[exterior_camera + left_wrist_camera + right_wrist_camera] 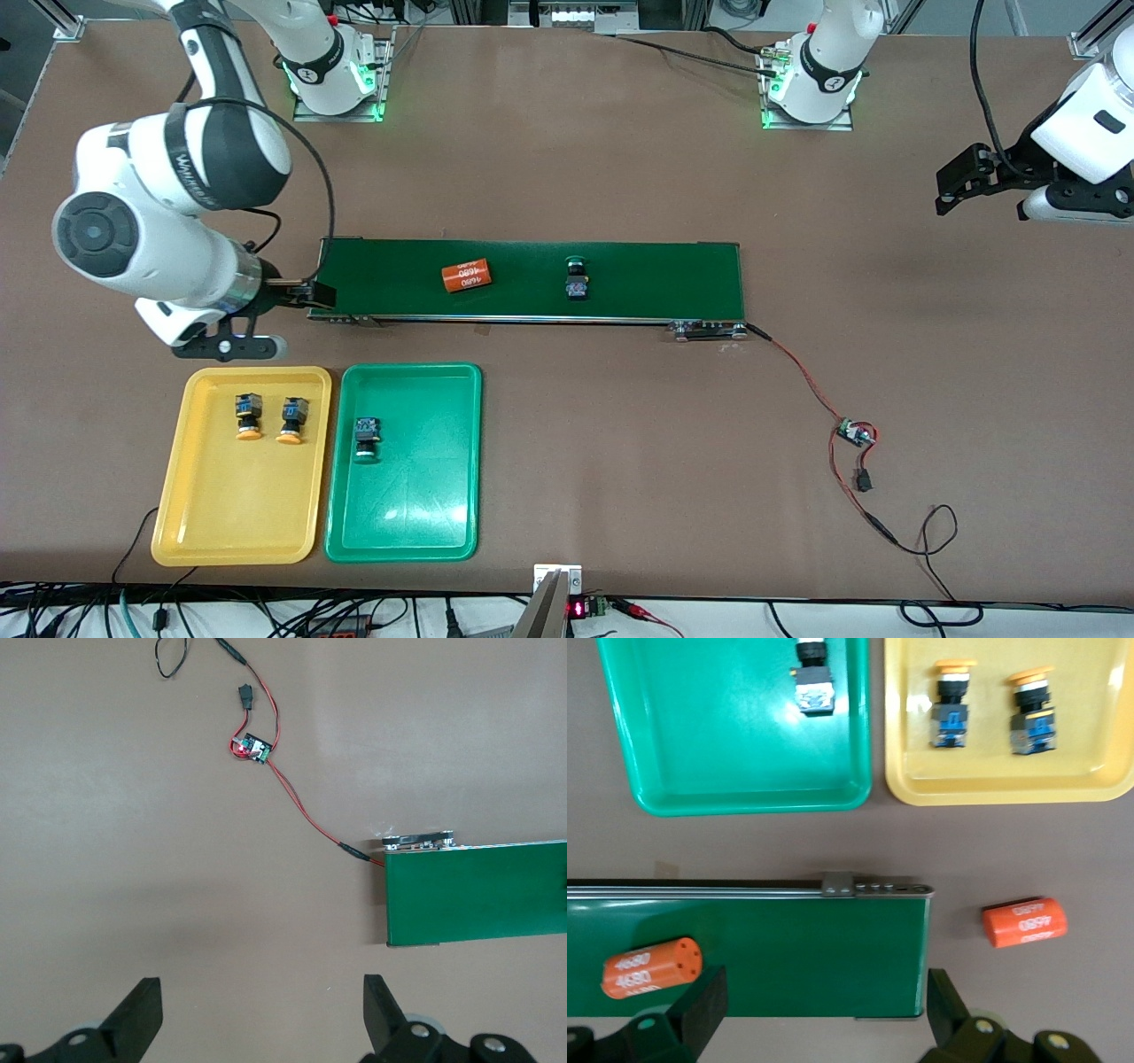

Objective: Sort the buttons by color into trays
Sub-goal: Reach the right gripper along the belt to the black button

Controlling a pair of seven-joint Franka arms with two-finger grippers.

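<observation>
Two yellow-capped buttons [249,416] [292,419] lie in the yellow tray [230,523]. One green-capped button [367,439] lies in the green tray [407,523] beside it. Another green button [577,276] sits on the dark-green conveyor belt [656,275]. My right gripper [312,292] hangs open and empty over the belt's end toward the right arm; its wrist view shows both trays [744,753] [1010,784] and the belt end [788,948] between the fingers [824,997]. My left gripper [957,182] waits open over bare table [263,1001] past the belt's other end.
An orange cylinder with white print [467,276] lies on the belt. A second one [1024,922] lies on the table just off the belt's end, under the right arm. A small circuit board [855,433] with red and black wires trails from the belt toward the front edge.
</observation>
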